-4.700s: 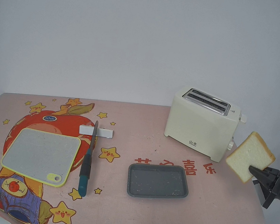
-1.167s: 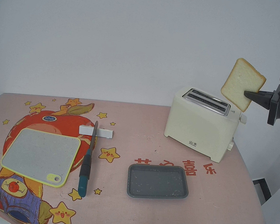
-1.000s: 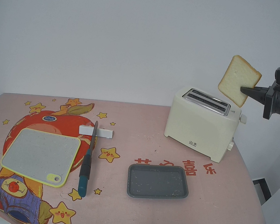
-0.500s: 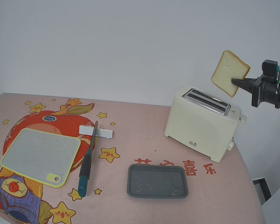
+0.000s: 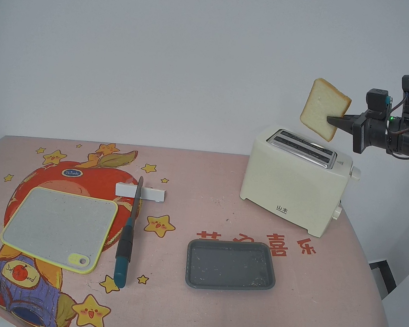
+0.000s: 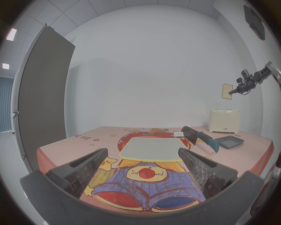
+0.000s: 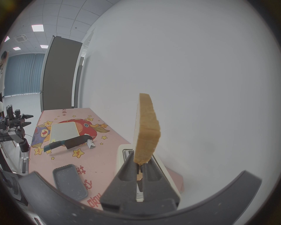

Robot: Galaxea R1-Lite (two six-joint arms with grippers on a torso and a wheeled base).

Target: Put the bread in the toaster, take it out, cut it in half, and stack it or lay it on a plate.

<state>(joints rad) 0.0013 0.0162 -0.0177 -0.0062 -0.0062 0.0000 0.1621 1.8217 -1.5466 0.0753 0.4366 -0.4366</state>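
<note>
Pink cartoon-printed table (image 5: pixel 200 191); right gripper (image 5: pixel 330 119) pinches spongy square bread (image 5: pixel 320 105).

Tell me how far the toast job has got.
Done: the right gripper has the bread slice clamped and lifted. In hand: it hangs tilted above the toaster slots, not yet in. Left: toasting, cutting with the knife on the board, plating on the grey tray.
</note>
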